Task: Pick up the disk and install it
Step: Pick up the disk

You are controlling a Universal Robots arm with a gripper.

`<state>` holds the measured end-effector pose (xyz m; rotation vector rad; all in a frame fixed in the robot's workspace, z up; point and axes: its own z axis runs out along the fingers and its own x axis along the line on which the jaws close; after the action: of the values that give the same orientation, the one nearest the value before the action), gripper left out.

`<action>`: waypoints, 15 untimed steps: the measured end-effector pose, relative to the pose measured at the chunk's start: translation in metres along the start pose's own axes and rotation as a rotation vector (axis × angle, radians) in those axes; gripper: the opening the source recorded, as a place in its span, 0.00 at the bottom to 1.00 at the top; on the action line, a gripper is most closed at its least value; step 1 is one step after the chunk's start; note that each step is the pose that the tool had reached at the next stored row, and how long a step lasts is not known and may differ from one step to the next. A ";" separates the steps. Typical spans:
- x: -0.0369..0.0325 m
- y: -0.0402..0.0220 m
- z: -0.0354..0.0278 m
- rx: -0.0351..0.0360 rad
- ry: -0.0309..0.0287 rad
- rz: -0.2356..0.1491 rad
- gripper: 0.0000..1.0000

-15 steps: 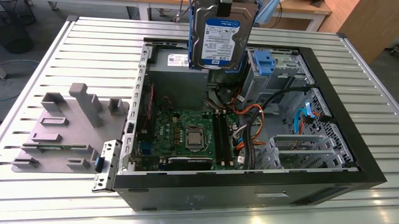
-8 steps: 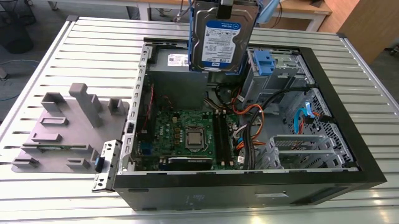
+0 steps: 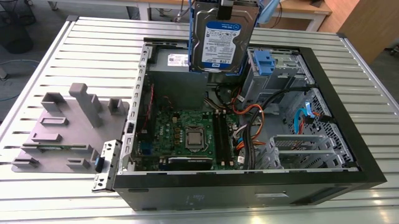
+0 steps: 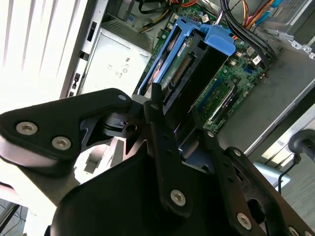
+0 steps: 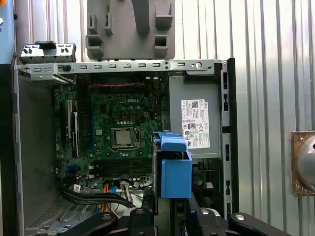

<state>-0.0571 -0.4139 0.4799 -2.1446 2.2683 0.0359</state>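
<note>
The disk (image 3: 221, 39) is held clear of everything, upright, above the far end of an open computer case (image 3: 249, 186); its flat silver face with the blue-and-white label is turned toward the exterior view, and a blue plastic rail runs down each long side. The gripper (image 4: 174, 115) is clamped on the disk; in the second wrist view its black, bolted fingers (image 4: 160, 132) are pressed against the disk's two flat faces, with the dark underside of the disk and a blue tab seen edge-on between them. In the first wrist view the same blue rail is seen end-on above the case's interior.

The case, a black-walled rectangular box with its side removed, is laid flat on a table (image 3: 100, 42) of ribbed, pale metal slats, nearer the table's edge at the exterior view's right. Inside it a green motherboard (image 3: 181, 126) is seen, with a square metallic socket at its middle; a plain grey power-supply box (image 5: 194, 91) with a white sticker is set at the far end, just below the hanging disk; beside it stands a silver perforated cage (image 3: 274, 77) with a blue latch. A matt grey moulded fixture (image 3: 68, 126) with upright blocks is placed near the table's edge at the exterior view's left, just beside the case.
</note>
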 end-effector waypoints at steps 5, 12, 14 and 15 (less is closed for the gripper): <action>0.0003 0.0000 0.0000 0.0000 -0.0001 0.000 0.35; 0.0038 -0.0002 -0.0001 0.0000 0.0000 0.000 0.35; 0.0051 -0.0003 -0.0001 0.0001 -0.0001 0.000 0.35; 0.0057 -0.0003 -0.0001 0.0000 -0.0001 0.000 0.35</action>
<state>-0.0571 -0.4196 0.4799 -2.1446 2.2682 0.0359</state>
